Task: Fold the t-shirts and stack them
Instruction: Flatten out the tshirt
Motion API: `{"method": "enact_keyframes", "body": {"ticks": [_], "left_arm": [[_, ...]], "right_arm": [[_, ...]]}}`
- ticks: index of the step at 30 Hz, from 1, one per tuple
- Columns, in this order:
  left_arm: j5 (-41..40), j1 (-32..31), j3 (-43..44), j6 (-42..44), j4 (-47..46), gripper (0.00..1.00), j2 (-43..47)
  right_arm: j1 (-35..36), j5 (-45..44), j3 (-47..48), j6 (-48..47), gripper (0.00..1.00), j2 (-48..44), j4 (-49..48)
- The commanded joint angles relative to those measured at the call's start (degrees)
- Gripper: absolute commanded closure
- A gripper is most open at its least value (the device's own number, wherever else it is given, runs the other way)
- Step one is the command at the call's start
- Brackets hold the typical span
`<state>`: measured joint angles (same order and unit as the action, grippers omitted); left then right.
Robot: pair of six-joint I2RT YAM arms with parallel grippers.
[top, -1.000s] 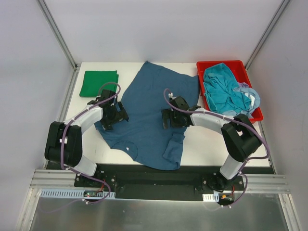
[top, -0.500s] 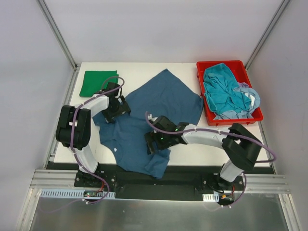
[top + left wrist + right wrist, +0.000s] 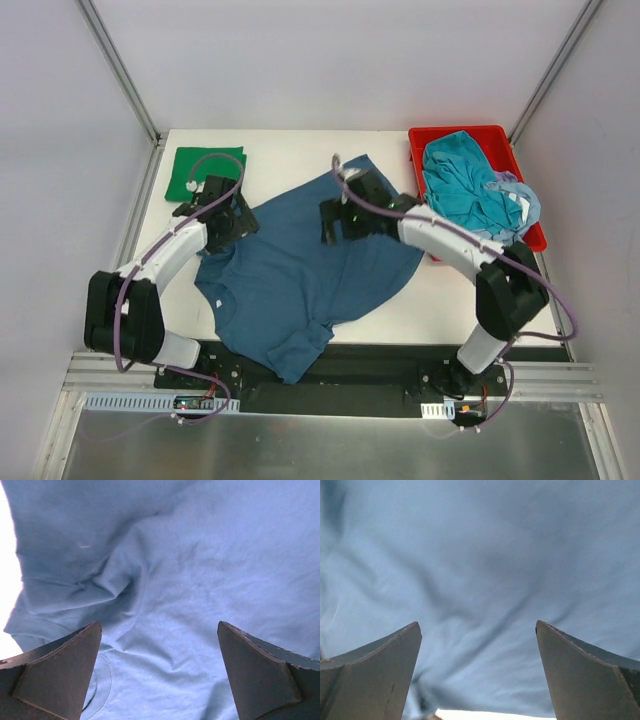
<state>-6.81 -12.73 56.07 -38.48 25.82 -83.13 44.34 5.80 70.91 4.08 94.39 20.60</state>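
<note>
The left arm [image 3: 170,250] and right arm [image 3: 450,240] match — white shells between black joints, purple cables [image 3: 216,156] looping alongside — ending in dark wedge-shaped fingers [image 3: 55,675].

A robotics lab cell: white panel walls [image 3: 330,60], aluminium frame posts [image 3: 120,75], a metal mounting rail [image 3: 560,378].
</note>
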Motion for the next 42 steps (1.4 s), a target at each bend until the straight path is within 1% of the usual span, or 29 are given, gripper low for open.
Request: {"method": "enact_keyframes", "body": {"ticks": [1, 2, 4, 6, 8, 11, 12, 13, 15, 18, 19, 21, 24, 26, 29, 32, 35, 39, 41, 42], "left_arm": [[-10.06, 1.74, -1.14, -3.09, 3.44, 0.01, 4.03], [-9.46, 3.57, -1.14, -3.35, 3.62, 0.01, 3.94], [-6.13, 8.05, -0.53, -3.62, 3.62, 0.01, 2.28], [-5.06, 11.57, 0.96, -4.23, 3.79, 0.01, -0.26], [-4.45, 13.95, 2.98, -3.89, 3.79, 0.01, -3.33], [-4.09, 15.02, 5.97, -2.75, 3.79, 0.01, -8.08], [-4.53, 15.36, 6.93, -2.48, 3.88, 0.01, -9.4], [-5.14, 15.54, 7.64, -2.48, 3.97, 0.01, -10.9], [-4.53, 16.59, 9.05, -2.13, 3.97, 0.01, -13.36], [-6.72, 16.95, 11.24, -1.95, 3.97, 0.03, -17.83], [-6.9, 16.95, 11.86, -1.95, 3.97, 0.04, -18.9], [-7.08, 17.04, 13.09, -1.95, 3.97, 0.04, -20.66], [-6.64, 17.04, 13.8, -2.21, 3.97, 0.06, -22.33], [-6.64, 17.04, 13.89, -2.39, 4.06, 0.08, -22.95], [-6.11, 17.04, 14.32, -2.39, 4.06, 0.11, -23.48], [-6.11, 17.13, 15.03, -2.22, 4.15, 0.11, -24.0], [-6.2, 17.04, 15.73, -1.78, 4.06, 0.13, -24.53], [-5.06, 17.13, 16.43, -0.81, 4.06, 0.18, -25.15], [-4.18, 17.04, 16.87, -0.55, 4.15, 0.26, -25.5], [-3.66, 17.13, 16.96, -0.2, 4.06, 0.31, -25.59]], "right_arm": [[-10.56, -7.89, 14.12, -6.79, 0.0, 9.29, 7.51], [-13.02, -8.7, 18.25, -6.97, 0.01, 13.15, 9.44], [-16.46, -7.39, 27.65, -8.29, 0.0, 20.54, 12.7], [-18.4, -6.43, 38.45, -10.13, 0.0, 28.01, 15.34], [-19.46, -7.55, 49.26, -11.37, 0.01, 35.82, 18.41], [-20.25, -8.87, 62.82, -14.35, 0.01, 44.89, 19.83], [-20.52, -10.01, 65.64, -15.32, 0.03, 47.96, 19.39], [-20.87, -10.89, 67.84, -15.94, 0.04, 49.12, 18.52], [-21.39, -11.95, 68.31, -16.99, 0.04, 50.37, 15.02], [-21.84, -13.63, 61.99, -18.48, 0.04, 49.05, 5.62], [-21.66, -12.76, 61.89, -19.8, 0.04, 49.31, 4.9], [-21.75, -13.0, 65.91, -19.38, 0.04, 51.24, 7.69], [-22.45, -16.17, 69.09, -14.64, 0.04, 53.0, 10.51], [-22.71, -13.55, 68.05, -13.84, 0.04, 52.48, 11.39], [-24.21, -9.33, 65.67, -9.98, 0.04, 51.77, 12.01], [-25.26, -4.5, 67.33, -7.34, 0.04, 53.17, 14.46], [-25.53, -3.52, 68.39, -6.28, 0.04, 54.15, 17.71], [-25.62, -1.15, 65.23, -6.1, 0.03, 53.01, 18.33], [-25.53, -0.97, 64.62, -6.62, 0.01, 53.09, 19.65], [-25.44, -0.97, 64.18, -7.32, 0.03, 53.09, 20.0]]}}
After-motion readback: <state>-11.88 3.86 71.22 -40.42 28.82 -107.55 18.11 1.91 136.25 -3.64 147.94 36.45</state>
